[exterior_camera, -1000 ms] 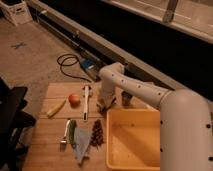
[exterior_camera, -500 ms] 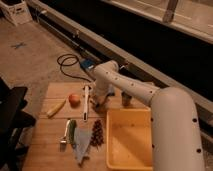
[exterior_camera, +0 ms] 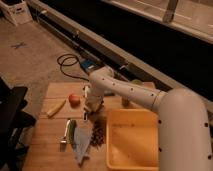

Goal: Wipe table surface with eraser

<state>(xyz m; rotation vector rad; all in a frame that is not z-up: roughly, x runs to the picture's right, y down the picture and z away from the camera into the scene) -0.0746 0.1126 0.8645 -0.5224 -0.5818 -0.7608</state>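
The table surface [exterior_camera: 52, 145] is a top of light-brown wooden planks. My white arm reaches in from the right, and my gripper [exterior_camera: 92, 108] points down at the middle of the table, just right of the orange fruit [exterior_camera: 74, 99]. It hangs over the spot where a long thin white-handled tool lay, and the tool is partly hidden under it. A small tan block that looks like the eraser [exterior_camera: 125, 102] shows partly behind my arm, to the right of the gripper and apart from it.
A big yellow tub [exterior_camera: 132, 142] fills the table's right front. A banana [exterior_camera: 56, 107] lies at the left. A white-handled utensil [exterior_camera: 65, 134], a green item [exterior_camera: 72, 131], a grey-blue cloth [exterior_camera: 82, 144] and a pine cone [exterior_camera: 98, 135] lie in front of the gripper. A cable [exterior_camera: 67, 62] lies on the floor behind.
My gripper has moved left and a little toward the table's front, away from the tan block and over the white-handled tool. The objects on the table have not moved.
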